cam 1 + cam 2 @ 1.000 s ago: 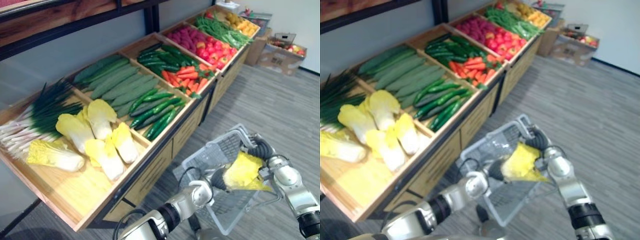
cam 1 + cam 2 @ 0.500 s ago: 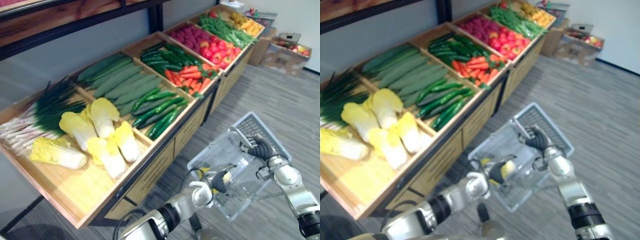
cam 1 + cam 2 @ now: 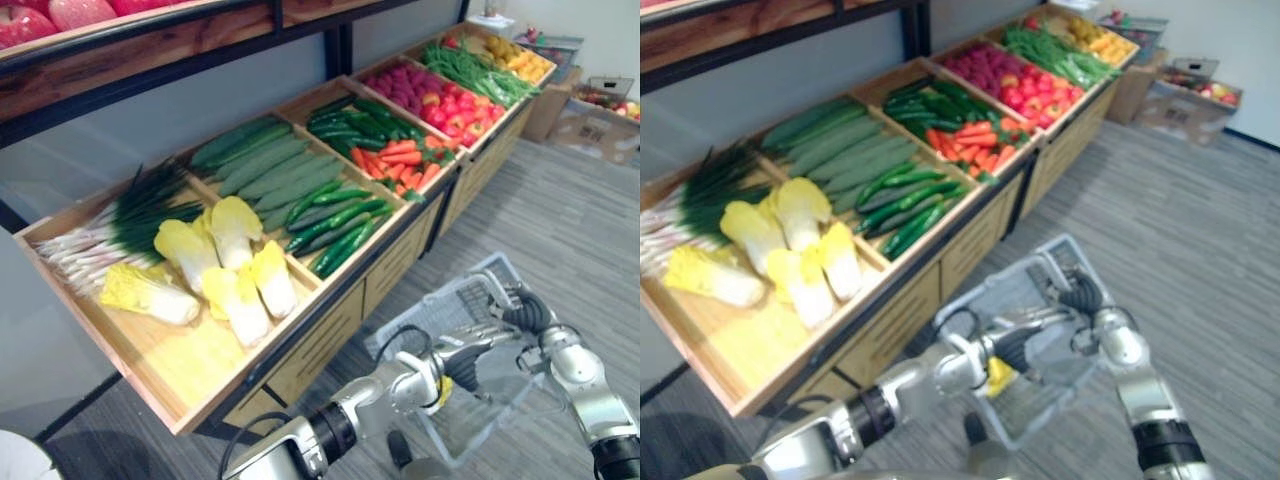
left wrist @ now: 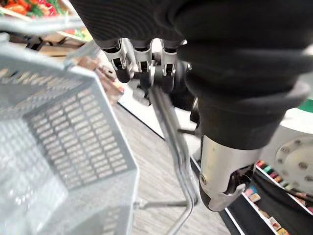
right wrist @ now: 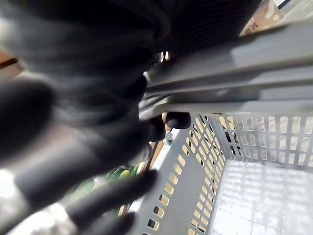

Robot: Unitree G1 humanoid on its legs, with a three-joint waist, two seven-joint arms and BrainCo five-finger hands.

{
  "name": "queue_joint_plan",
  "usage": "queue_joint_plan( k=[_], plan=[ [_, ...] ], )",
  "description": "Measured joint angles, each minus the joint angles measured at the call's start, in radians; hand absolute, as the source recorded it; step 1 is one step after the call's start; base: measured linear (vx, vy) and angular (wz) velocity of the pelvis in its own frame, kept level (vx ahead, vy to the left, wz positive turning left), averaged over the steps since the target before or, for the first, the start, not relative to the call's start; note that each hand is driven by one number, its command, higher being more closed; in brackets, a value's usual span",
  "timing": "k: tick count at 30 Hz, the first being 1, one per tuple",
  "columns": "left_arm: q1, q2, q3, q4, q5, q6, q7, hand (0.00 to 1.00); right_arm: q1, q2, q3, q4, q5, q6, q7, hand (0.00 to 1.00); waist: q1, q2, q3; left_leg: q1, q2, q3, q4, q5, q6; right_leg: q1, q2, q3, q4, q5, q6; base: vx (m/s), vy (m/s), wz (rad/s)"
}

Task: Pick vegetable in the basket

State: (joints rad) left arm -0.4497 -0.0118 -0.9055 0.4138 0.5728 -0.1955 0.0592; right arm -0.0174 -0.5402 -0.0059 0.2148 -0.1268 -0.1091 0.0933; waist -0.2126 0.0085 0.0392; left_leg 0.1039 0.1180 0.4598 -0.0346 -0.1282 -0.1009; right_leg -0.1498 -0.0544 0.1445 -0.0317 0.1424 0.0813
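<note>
A grey plastic basket (image 3: 455, 300) hangs low in front of the wooden vegetable stand. My right hand (image 3: 528, 312) is shut on its wire handle (image 4: 168, 127) at the far side; in the right wrist view its dark fingers (image 5: 98, 147) curl by the basket's rim (image 5: 234, 58). A yellow cabbage (image 3: 444, 391) lies inside the basket. My left hand (image 3: 478, 342) reaches across the basket above the cabbage, fingers straight and holding nothing. In the left wrist view its fingers (image 4: 139, 56) sit close to the wire handle.
The stand's trays hold yellow cabbages (image 3: 215, 265), scallions (image 3: 110, 225), cucumbers (image 3: 265, 165), long green peppers (image 3: 335, 220), carrots (image 3: 400, 165) and red fruit (image 3: 440, 95). Cardboard boxes (image 3: 600, 110) stand at the far right on the grey plank floor (image 3: 560, 220).
A second ago my left hand held the yellow cabbage over the basket; it has let go and the cabbage now lies inside. The camera has shifted, showing more of the stand.
</note>
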Motion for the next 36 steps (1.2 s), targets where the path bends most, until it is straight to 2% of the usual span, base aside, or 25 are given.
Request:
queue_joint_plan(
  k=[5, 8, 16, 21, 23, 24, 26, 28, 33, 36],
  plan=[
    [0.005, 0.049, -0.001, -0.118, -0.001, -0.035, 0.002, 0.0, 0.008, 0.032, -0.039, 0.054, -0.037, 0.0, 0.001, 1.0, 0.006, 0.002, -0.002, -0.009, 0.007, -0.013, -0.021, 0.03, -0.008, 0.0, 0.0, -0.027, 0.0, -0.012, -0.008, -0.04, -0.062, 0.16],
    [0.012, 0.059, 0.0, -0.168, -0.003, -0.044, 0.014, 0.0, 0.027, 0.054, -0.05, 0.11, -0.07, 0.001, 0.001, 1.0, 0.021, 0.007, -0.006, 0.005, 0.01, -0.032, -0.067, 0.073, -0.023, 0.0, 0.007, -0.053, 0.0, -0.026, -0.006, -0.01, -0.075, 0.2],
    [0.08, 0.094, 0.046, -0.307, -0.026, -0.052, 0.067, 0.0, 0.056, 0.116, -0.077, 0.253, -0.101, 0.003, -0.047, 1.0, 0.048, -0.005, -0.015, 0.002, 0.012, -0.064, -0.067, 0.083, -0.023, 0.03, 0.001, -0.092, -0.028, -0.028, -0.01, 0.0, -0.029, 0.13],
    [0.149, 0.129, 0.145, -0.446, -0.145, -0.059, 0.068, 0.0, 0.067, 0.165, -0.133, 0.363, -0.151, 0.011, -0.091, 1.0, 0.062, -0.001, -0.026, -0.016, 0.009, -0.096, -0.064, 0.091, -0.012, 0.034, -0.009, -0.122, -0.037, -0.022, -0.012, 0.03, -0.009, 0.19],
    [0.254, 0.173, 0.278, -0.543, -0.282, -0.055, 0.054, 0.0, 0.075, 0.181, -0.169, 0.425, -0.153, 0.013, -0.109, 1.0, 0.068, -0.001, -0.027, -0.018, 0.008, -0.117, -0.061, 0.091, -0.011, 0.042, -0.012, -0.137, -0.04, -0.022, -0.012, 0.03, -0.009, 0.18],
    [0.267, 0.178, 0.293, -0.551, -0.298, -0.055, 0.053, 0.0, 0.076, 0.185, -0.177, 0.433, -0.153, 0.013, -0.11, 1.0, 0.071, -0.002, -0.027, -0.018, 0.008, -0.117, -0.061, 0.091, -0.011, 0.043, -0.012, -0.138, -0.04, -0.022, -0.012, 0.02, -0.012, 0.14],
    [0.344, 0.206, 0.399, -0.597, -0.376, -0.046, 0.053, 0.0, 0.077, 0.194, -0.205, 0.499, -0.155, 0.013, -0.131, 1.0, 0.085, -0.005, -0.028, -0.017, 0.008, -0.12, -0.061, 0.091, -0.011, 0.049, -0.013, -0.141, -0.044, -0.022, -0.012, 0.01, -0.015, 0.09],
    [0.476, 0.233, 0.554, -0.643, -0.436, -0.041, 0.058, 0.0, 0.081, 0.211, -0.246, 0.57, -0.158, 0.015, -0.153, 1.0, 0.089, -0.006, -0.028, -0.02, 0.006, -0.144, -0.061, 0.091, -0.01, 0.061, -0.018, -0.16, -0.051, -0.023, -0.012, 0.0, -0.019, 0.23],
    [0.679, 0.256, 0.787, -0.625, -0.433, -0.035, 0.084, 0.0, 0.103, 0.227, -0.313, 0.662, -0.158, 0.015, -0.162, 1.0, 0.114, -0.006, -0.034, -0.033, 0.002, -0.177, -0.06, 0.095, -0.005, 0.069, -0.029, -0.2, -0.058, -0.023, -0.012, -0.01, -0.021, 0.23],
    [0.736, 0.247, 0.918, -0.5, -0.36, -0.034, 0.095, 0.0, 0.127, 0.229, -0.35, 0.678, -0.157, 0.014, -0.175, 1.0, 0.129, -0.002, -0.038, -0.033, -0.005, -0.208, -0.06, 0.097, -0.002, 0.087, -0.039, -0.227, -0.062, -0.029, -0.006, -0.02, -0.015, 0.25]
  ],
)
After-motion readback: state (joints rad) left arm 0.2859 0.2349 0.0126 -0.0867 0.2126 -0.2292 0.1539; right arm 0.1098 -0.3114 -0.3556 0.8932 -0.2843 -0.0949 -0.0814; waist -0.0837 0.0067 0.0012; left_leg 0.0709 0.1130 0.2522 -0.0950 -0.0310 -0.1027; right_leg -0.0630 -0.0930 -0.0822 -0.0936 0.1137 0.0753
